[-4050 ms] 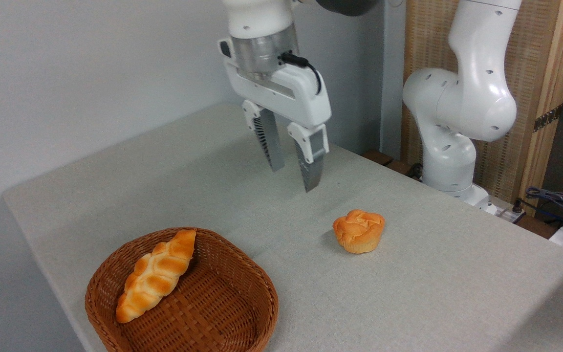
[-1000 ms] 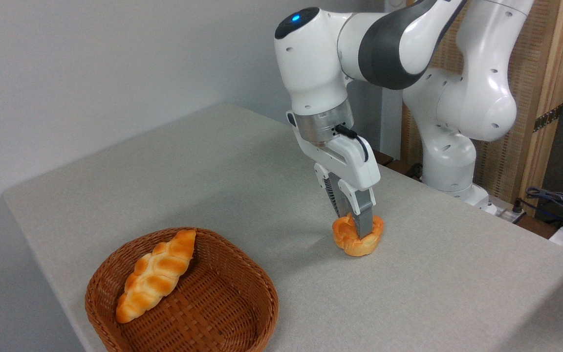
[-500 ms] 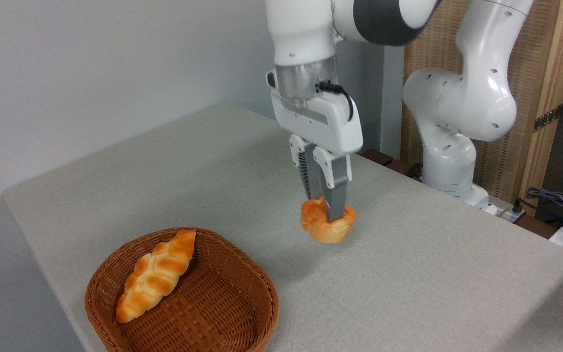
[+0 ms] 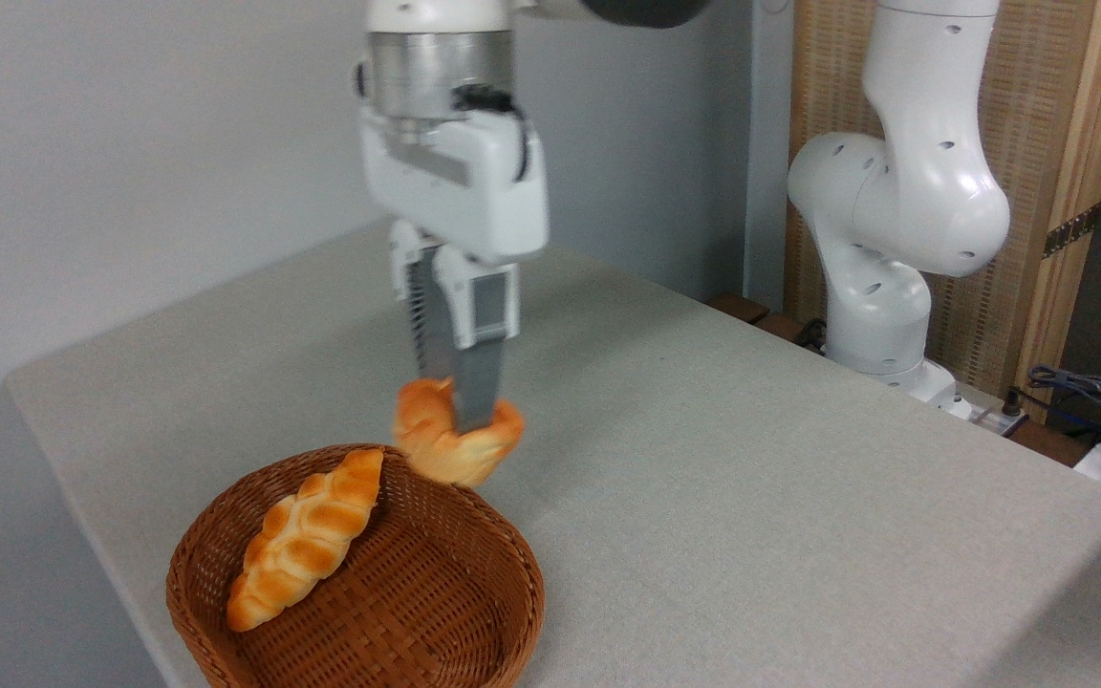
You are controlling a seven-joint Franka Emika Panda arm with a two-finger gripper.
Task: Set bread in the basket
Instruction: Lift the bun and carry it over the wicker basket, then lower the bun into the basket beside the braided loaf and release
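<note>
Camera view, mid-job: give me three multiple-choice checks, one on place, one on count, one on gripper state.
1. Where is the small round golden-orange bun?
A. on the table
B. held above the far rim of the round brown wicker basket
C. on the floor

2. How many breads lie inside the basket?
A. none
B. one
C. three

3. The gripper is:
A. shut on the bun
B. open and empty
C. out of view

Answers: 1 B, the bun hangs clear of the table at the rim. 2 B, only the long braided loaf. 3 A, its fingers pinch the bun.
</note>
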